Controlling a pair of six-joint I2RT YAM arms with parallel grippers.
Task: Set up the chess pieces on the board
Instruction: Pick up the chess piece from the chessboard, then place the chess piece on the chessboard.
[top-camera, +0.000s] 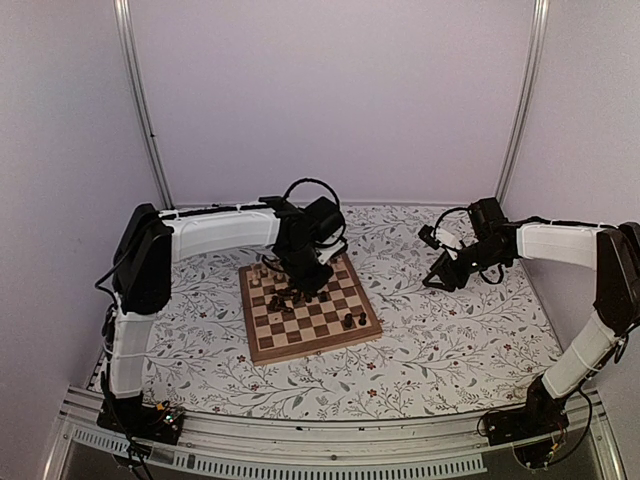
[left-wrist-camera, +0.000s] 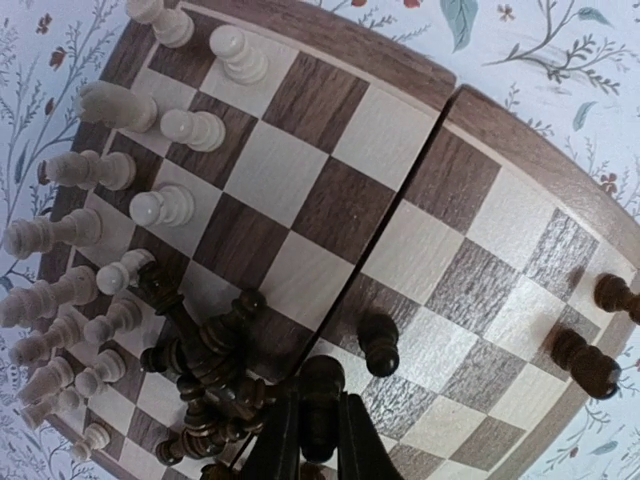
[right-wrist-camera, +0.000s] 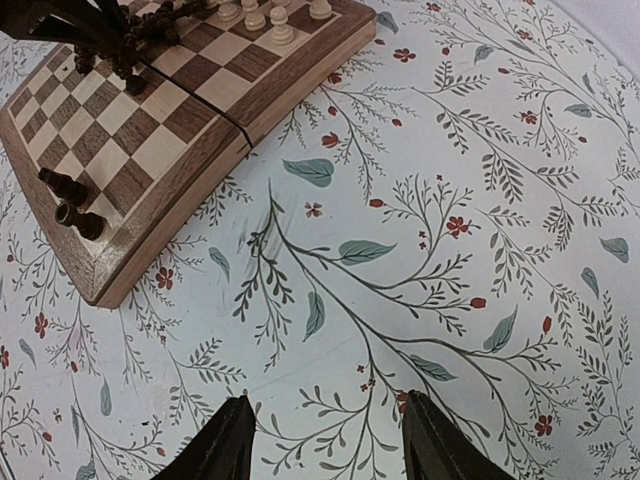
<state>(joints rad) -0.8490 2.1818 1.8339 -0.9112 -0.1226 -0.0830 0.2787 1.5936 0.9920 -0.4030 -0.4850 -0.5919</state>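
Note:
The board (top-camera: 312, 334) lies on the floral cover, also in the left wrist view (left-wrist-camera: 330, 40) and right wrist view (right-wrist-camera: 150, 245). Pale chess pieces (left-wrist-camera: 160, 205) stand in two rows along its far edge. Several dark pieces (left-wrist-camera: 205, 375) lie heaped near the board's middle. One dark pawn (left-wrist-camera: 378, 345) stands alone, and two dark pieces (left-wrist-camera: 588, 365) stand near the right rim. My left gripper (left-wrist-camera: 318, 440) is shut on a dark pawn (left-wrist-camera: 320, 385) just above the board. My right gripper (right-wrist-camera: 325, 440) is open and empty over the cover, right of the board.
The floral table cover (top-camera: 450, 330) surrounds the board. Pale walls and two metal posts (top-camera: 140, 100) close the back. The left arm (top-camera: 225, 228) reaches over the board's far half; the right arm (top-camera: 560, 245) hangs at the right.

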